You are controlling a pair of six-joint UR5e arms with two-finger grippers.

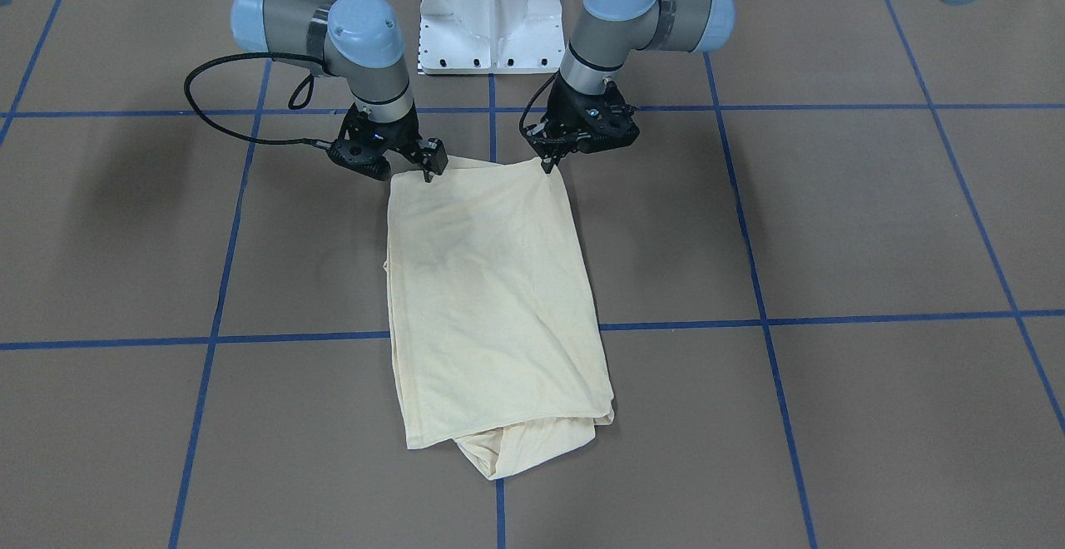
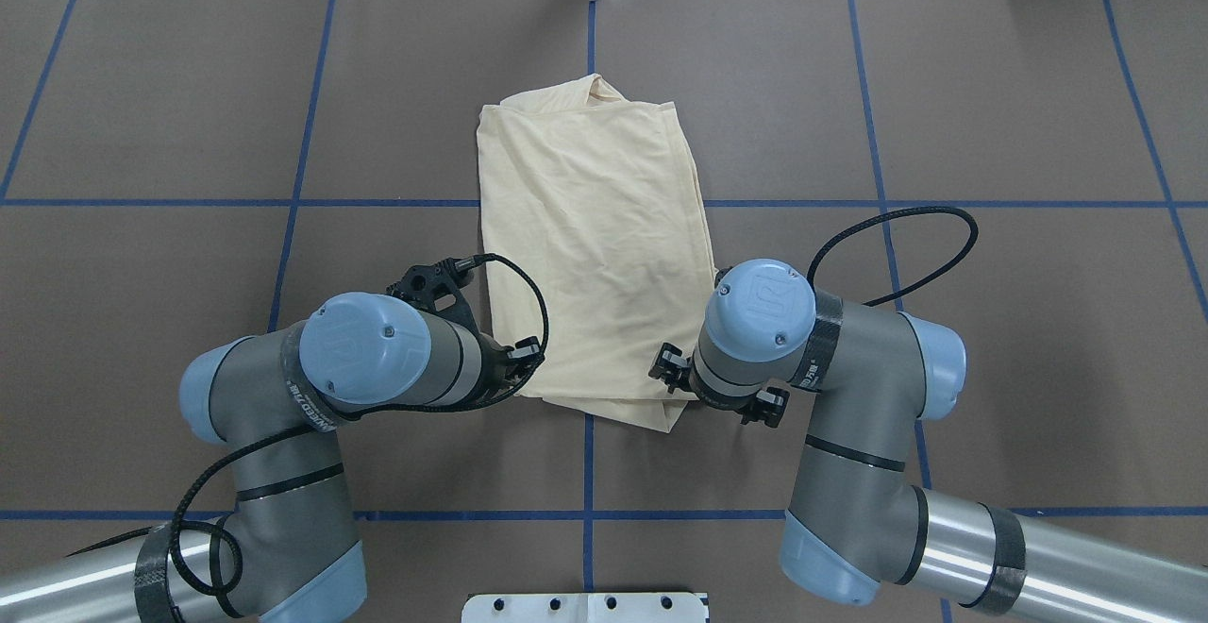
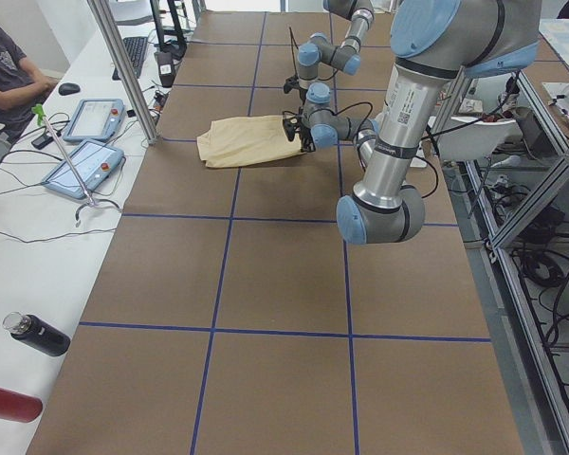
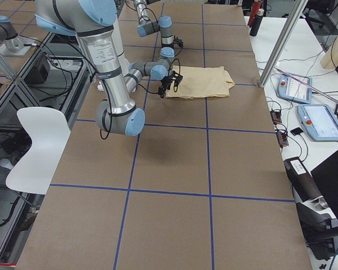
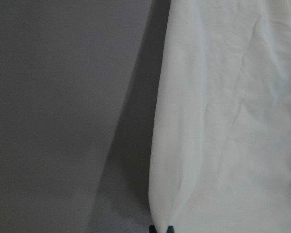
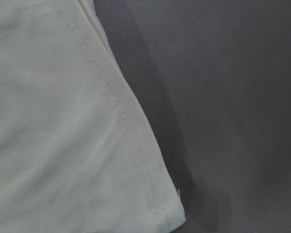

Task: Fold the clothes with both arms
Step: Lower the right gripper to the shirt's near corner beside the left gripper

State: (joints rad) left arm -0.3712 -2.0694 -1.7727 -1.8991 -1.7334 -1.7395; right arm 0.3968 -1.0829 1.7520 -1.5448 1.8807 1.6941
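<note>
The T-shirt is pale cream-yellow and thin, folded into one long rectangle with a plain side up. Its top is mostly smooth with soft creases. In the right wrist view a stitched hem runs down to a corner.

Taking the overhead view as the dial, with 12 o'clock away from the robot, the shirt lies in the middle of the brown table, long axis from 12 to 6, across a blue tape line. At its 12 o'clock end an under-layer bulges past the top fold. Brown surface stretches wide at 3 and 9 o'clock and beyond the 12 o'clock end. The white pedestal stands at 6 o'clock, apart from the shirt.

The left gripper sits at the shirt's 7 o'clock corner. Its fingertips are closed together, with cloth puckered between them. The right gripper touches the 5 o'clock corner, and its jaws are apart.
</note>
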